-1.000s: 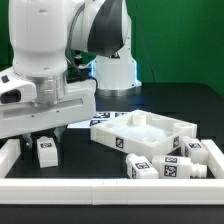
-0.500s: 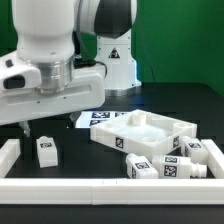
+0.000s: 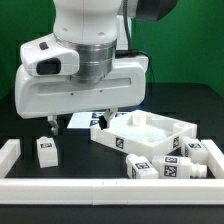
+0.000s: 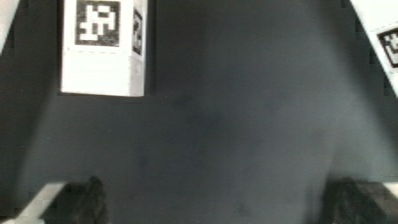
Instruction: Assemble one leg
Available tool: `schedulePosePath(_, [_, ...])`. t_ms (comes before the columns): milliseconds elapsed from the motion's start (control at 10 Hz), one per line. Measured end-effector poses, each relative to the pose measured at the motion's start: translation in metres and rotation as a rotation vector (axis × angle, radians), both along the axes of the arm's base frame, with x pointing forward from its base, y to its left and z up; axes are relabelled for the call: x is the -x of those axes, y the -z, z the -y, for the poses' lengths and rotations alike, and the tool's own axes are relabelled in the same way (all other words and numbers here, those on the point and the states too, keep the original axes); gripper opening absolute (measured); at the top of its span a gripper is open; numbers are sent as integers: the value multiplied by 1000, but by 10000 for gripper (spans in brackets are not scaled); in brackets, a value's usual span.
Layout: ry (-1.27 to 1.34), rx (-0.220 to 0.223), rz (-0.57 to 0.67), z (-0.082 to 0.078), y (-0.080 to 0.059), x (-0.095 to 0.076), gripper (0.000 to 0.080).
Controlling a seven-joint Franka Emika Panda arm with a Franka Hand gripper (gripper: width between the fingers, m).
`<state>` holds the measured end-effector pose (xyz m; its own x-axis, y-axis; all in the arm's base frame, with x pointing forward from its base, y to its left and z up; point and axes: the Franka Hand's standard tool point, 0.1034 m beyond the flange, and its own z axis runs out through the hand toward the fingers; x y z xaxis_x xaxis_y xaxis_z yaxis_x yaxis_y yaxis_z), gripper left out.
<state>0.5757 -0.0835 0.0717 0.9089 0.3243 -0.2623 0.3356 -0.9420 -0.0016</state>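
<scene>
Gripper [image 4: 217, 198] is open: jaws spread wide and nothing between them but bare black table [image 4: 222, 120]. In the wrist view both fingertips [image 4: 71, 195] show, clear of every part.

The leg [image 3: 45, 150] sits alone on the table toward the exterior view's left, just behind the white rail [image 3: 90, 188] along the front edge, tag facing the camera. Not held, not touched. The wrist view shows it too [image 4: 103, 45], ahead of one finger and well apart from it. A second tagged white piece [image 4: 388, 45] clips the opposite edge of that view; I can't tell which part it is.

Delta vs 1.0 s ago:
- then my hand was low at the exterior view's left, right over the leg
- 0.5 s ago it had lifted off it
- now it is higher and further toward the exterior view's right, hanging between the leg and the panel [image 3: 150, 132]
- the leg has not moved in any of the three frames

Also unchanged: the panel at the exterior view's right, the other legs [image 3: 160, 168] bunched in front of it against the rail, and the marker board [image 3: 80, 122] flat on the table behind, partly hidden by my hand.
</scene>
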Motion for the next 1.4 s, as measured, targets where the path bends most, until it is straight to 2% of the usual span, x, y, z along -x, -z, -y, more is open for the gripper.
schedulePosePath(200, [-8,2,19,-1,1,-2,649])
schedulePosePath(300, [-39,2,112,-7,12,-3,649])
schedulePosePath(400, [-73,-6,134,-17,17,0,649])
schedulePosePath(500, [-80,-11,147,-27,20,-7,649])
schedulePosePath(600, [-79,-16,164,-41,28,-11,649])
schedulePosePath(700, [-68,-21,156,-47,36,-9,649])
schedulePosePath(900, [-57,-22,157,-66,37,-10,649])
schedulePosePath(1100, [-60,-23,159,-76,37,-11,649])
schedulePosePath(1400, [-68,-25,165,-82,42,-13,649])
